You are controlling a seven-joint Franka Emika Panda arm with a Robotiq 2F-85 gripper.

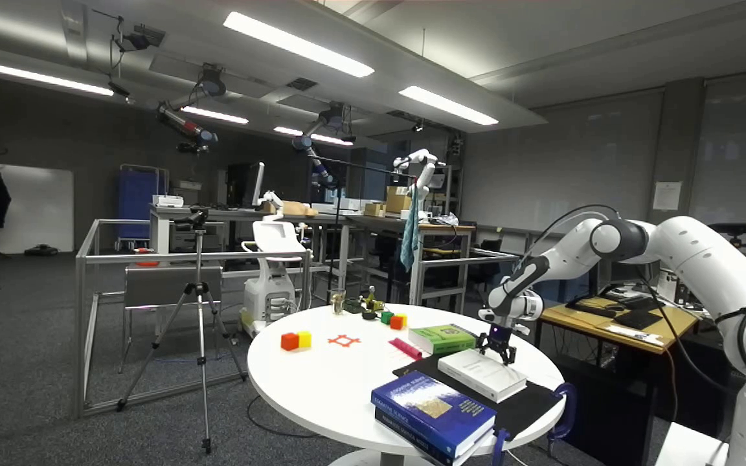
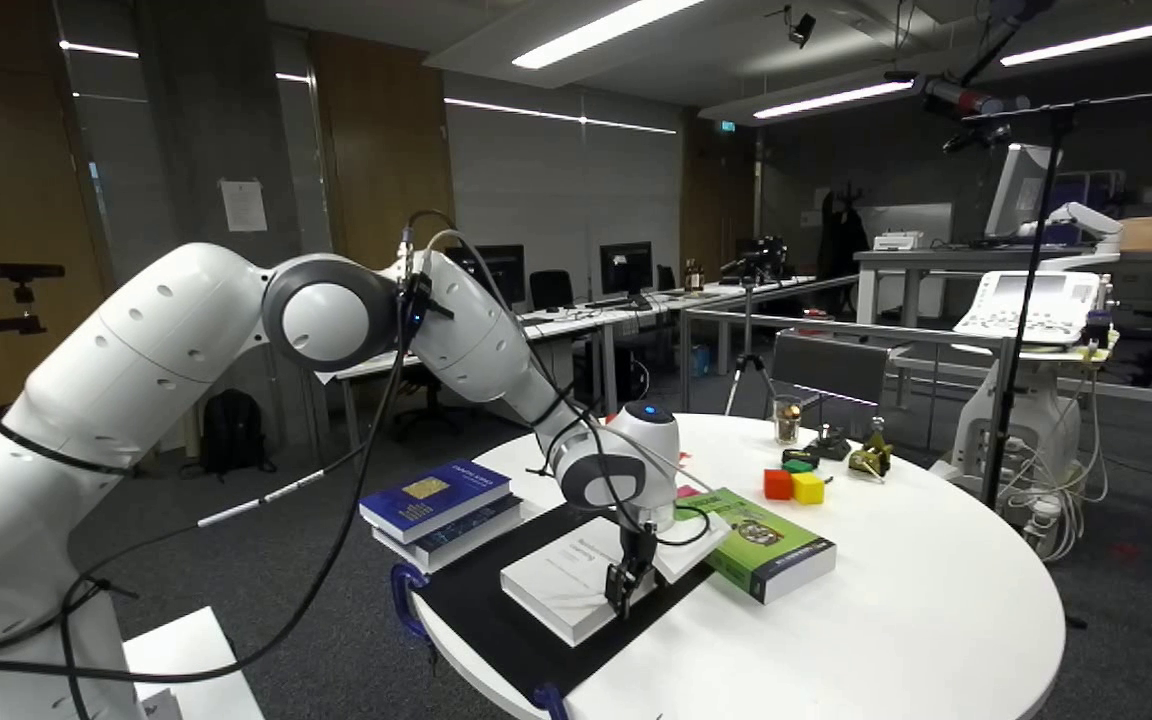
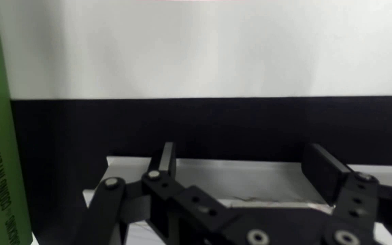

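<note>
No grip is made yet: the fingers (image 3: 322, 172) are spread wide, and just below them the white book (image 2: 564, 578) is seen flat on the mat (image 2: 484, 618); contact can't be made out.

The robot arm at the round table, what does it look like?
The arm is white, smooth and rounded, with a dark grey elbow band. A black cable loops beside it, a small blue light shows, and the black, jointed jaws have silvery pins.
</note>
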